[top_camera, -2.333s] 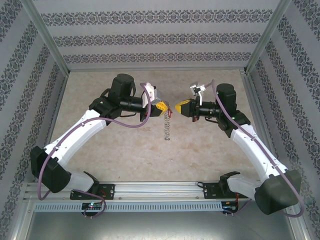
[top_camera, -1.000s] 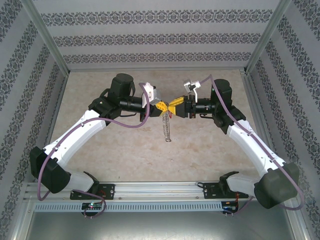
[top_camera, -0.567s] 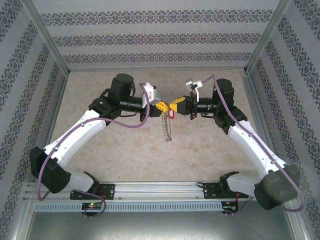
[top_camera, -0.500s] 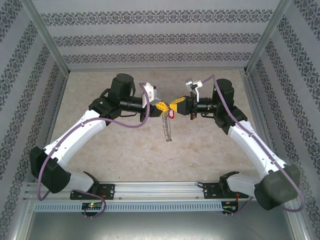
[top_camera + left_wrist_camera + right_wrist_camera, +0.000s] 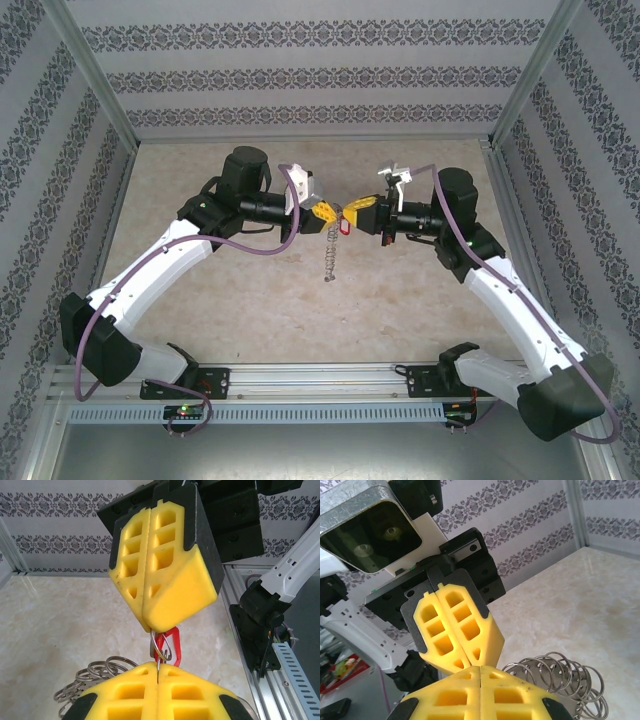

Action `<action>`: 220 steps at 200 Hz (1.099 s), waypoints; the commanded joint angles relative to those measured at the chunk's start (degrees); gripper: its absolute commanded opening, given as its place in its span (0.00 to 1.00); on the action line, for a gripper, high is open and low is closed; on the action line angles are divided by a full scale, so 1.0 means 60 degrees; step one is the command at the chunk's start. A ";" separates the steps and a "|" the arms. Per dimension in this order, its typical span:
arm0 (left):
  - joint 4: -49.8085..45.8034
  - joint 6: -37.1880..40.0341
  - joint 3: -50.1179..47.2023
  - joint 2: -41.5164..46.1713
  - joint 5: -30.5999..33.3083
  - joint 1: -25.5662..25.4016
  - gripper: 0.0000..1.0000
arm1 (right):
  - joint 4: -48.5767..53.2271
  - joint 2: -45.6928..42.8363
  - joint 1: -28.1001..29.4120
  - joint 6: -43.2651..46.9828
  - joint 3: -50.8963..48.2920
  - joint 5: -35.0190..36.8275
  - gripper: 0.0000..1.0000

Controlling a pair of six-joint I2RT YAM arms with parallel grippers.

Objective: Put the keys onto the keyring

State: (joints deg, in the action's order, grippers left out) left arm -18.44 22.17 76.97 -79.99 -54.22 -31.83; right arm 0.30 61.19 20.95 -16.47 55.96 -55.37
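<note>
My left gripper (image 5: 326,214) is shut on the thin wire of the keyring (image 5: 329,258), which hangs down above the table with its small silvery rings bunched along it. In the left wrist view the wire (image 5: 152,640) rises out of the left gripper (image 5: 158,667). The red key (image 5: 175,645) lies against that wire. Tip to tip with it, my right gripper (image 5: 152,627) is shut, and the key's top end and the wire's top both run up into its tips. From above, the key (image 5: 345,227) hangs just under the right gripper (image 5: 352,209). The right wrist view has the right gripper (image 5: 480,669) shut, touching the left fingers (image 5: 452,625).
The keyring's small rings (image 5: 560,672) fan out to the right of the right gripper in the right wrist view, and lie left of the left gripper (image 5: 95,672) in the left wrist view. The beige table (image 5: 420,300) is walled by patterned panels. An aluminium rail (image 5: 320,378) carries both arm bases at the near edge.
The right gripper closed about a second ago. The red key stayed in sight between the two grippers. The right arm's elbow and shoulder swung outward to the right, its tips drawing back slightly.
</note>
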 commanded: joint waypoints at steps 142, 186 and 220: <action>0.0355 -0.0127 0.0355 -0.0054 -0.0084 -0.0042 0.00 | 0.0782 -0.0072 0.0888 0.0824 0.0178 0.2077 0.00; 0.0421 -0.0152 0.0356 -0.0052 -0.0014 -0.0042 0.00 | 0.1134 -0.0354 0.0761 0.0998 -0.0121 0.2882 0.00; 0.0465 -0.0165 0.0339 -0.0047 0.0012 -0.0045 0.00 | 0.1152 -0.0562 0.0592 0.0969 -0.0275 0.3044 0.00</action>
State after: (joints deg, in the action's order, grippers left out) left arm -18.83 21.85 77.17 -80.51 -53.30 -31.88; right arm 6.04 59.35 25.28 -11.60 55.31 -39.11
